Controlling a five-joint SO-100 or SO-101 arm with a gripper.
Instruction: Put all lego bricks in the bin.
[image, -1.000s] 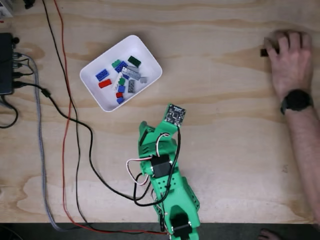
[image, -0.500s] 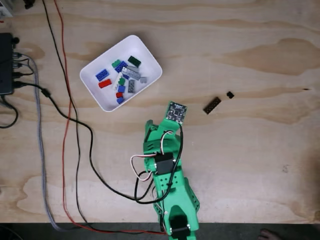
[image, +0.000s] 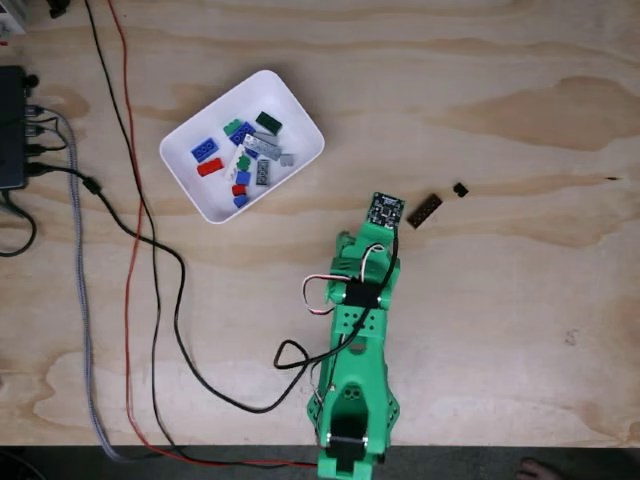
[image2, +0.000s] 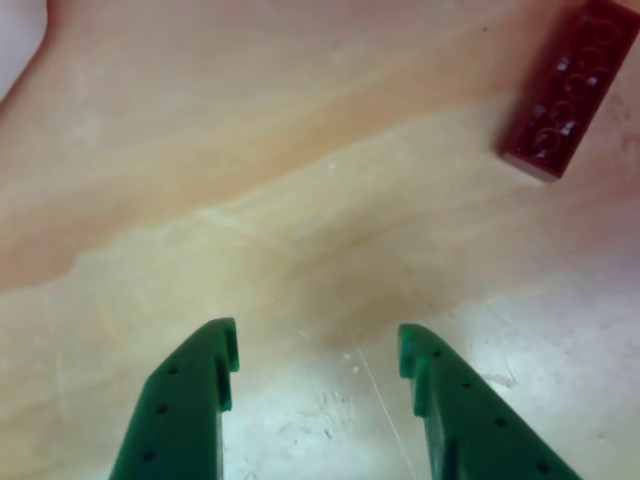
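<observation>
Most lego bricks (image: 243, 160) already lie in the bin (image: 300, 120). I see a dark brown brick (image2: 570, 88) and a small black piece (image: 460, 189) left on the table (image: 500, 330); my gripper (image2: 318, 355) hangs spread and empty near the brown one.

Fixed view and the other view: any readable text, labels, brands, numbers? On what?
None readable.
Small circuit board on the arm: any markings too small to read.
Black box at left edge: no legible label.
Dark brown brick: studs blurred, no lettering legible.
</observation>
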